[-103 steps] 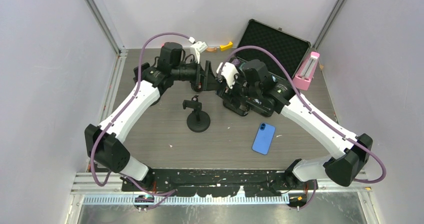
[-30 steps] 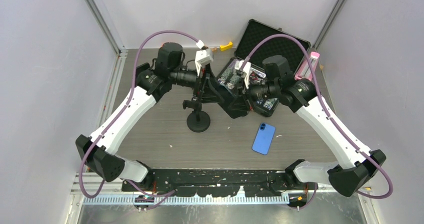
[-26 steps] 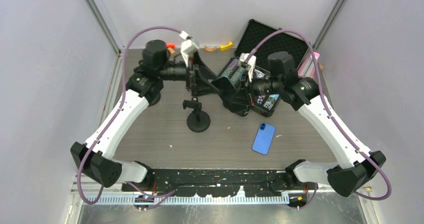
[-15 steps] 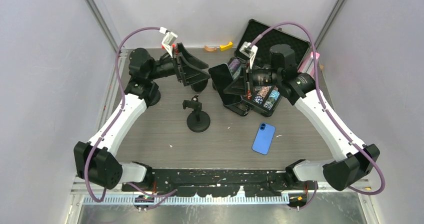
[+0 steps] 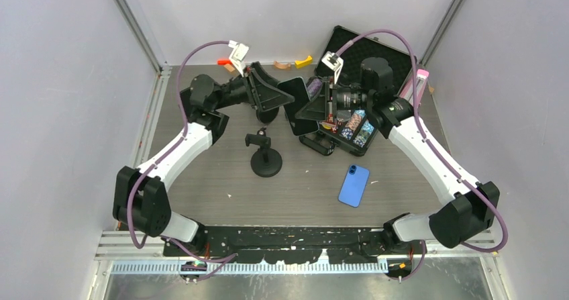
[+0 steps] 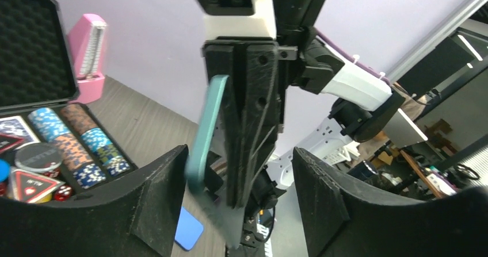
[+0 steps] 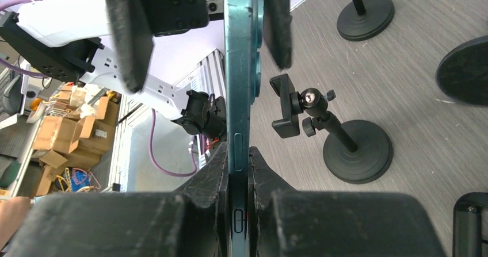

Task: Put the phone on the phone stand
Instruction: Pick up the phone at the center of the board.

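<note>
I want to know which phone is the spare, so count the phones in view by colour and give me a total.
Teal phone: 1, clamped in the right end effector
Blue phone: 1, lying flat on the table
Total: 2

2 phones: 1 blue phone [image 5: 353,185] flat on the bench [image 5: 302,203] in front of the open case [image 5: 366,55], 1 teal phone [image 7: 237,96] left of it. 1 pink object [image 6: 86,87] beside the case; at least 2 round-based stands [image 7: 358,150] left of it.
</note>
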`<action>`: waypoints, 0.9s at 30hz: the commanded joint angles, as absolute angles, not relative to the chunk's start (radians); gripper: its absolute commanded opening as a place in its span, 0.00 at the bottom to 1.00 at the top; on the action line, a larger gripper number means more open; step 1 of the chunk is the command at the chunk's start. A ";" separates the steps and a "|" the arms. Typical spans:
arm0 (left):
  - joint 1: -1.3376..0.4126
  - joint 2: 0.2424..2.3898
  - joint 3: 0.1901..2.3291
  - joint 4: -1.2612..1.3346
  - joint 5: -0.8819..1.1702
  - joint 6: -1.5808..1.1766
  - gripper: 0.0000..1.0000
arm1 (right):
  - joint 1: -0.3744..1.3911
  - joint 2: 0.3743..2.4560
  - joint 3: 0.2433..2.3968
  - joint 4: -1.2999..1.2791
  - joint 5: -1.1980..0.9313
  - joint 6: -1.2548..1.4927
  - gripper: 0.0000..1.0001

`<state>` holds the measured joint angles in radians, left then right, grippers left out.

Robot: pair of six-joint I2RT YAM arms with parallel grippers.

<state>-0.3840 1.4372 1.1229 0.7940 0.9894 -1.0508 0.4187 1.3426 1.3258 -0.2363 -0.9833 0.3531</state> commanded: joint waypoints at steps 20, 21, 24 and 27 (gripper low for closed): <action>-0.453 1.455 1.103 0.871 0.961 -1.055 0.18 | 0.417 1.327 1.273 -0.042 -1.035 0.428 0.00; -0.453 1.450 1.099 0.865 0.962 -1.049 0.15 | 0.416 1.326 1.272 -0.041 -1.035 0.428 0.00; -0.453 1.437 1.089 0.839 0.963 -1.026 0.18 | 0.416 1.326 1.272 -0.039 -1.035 0.428 0.00; -0.453 1.422 1.075 0.816 0.959 -1.003 0.30 | 0.416 1.323 1.271 -0.039 -1.035 0.427 0.00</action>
<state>-0.4442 1.4689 1.0954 0.8150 0.9501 -1.0546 0.4191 1.3525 1.2629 -0.1196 -1.0409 0.4156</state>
